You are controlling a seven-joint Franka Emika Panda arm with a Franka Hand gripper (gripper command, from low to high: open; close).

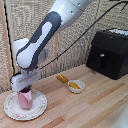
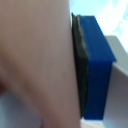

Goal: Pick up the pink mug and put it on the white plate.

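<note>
Robot claw (image 1: 25, 90) lowering a pink mug (image 1: 25, 99) onto a white plate (image 1: 39, 108)
The claw grips the mug from above; close up, a blue-tipped finger (image 2: 97, 70) presses flat against its pink side. The mug sits over the plate's middle, seemingly touching it. A small bowl (image 1: 76, 86) stands apart on the wooden surface (image 1: 95, 107). Likely next: open gently, then lift straight up

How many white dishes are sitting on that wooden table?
2: the white platter under the pink mug at the exterior view's left, and a small white bowl near the middle. None looks hidden.
</note>
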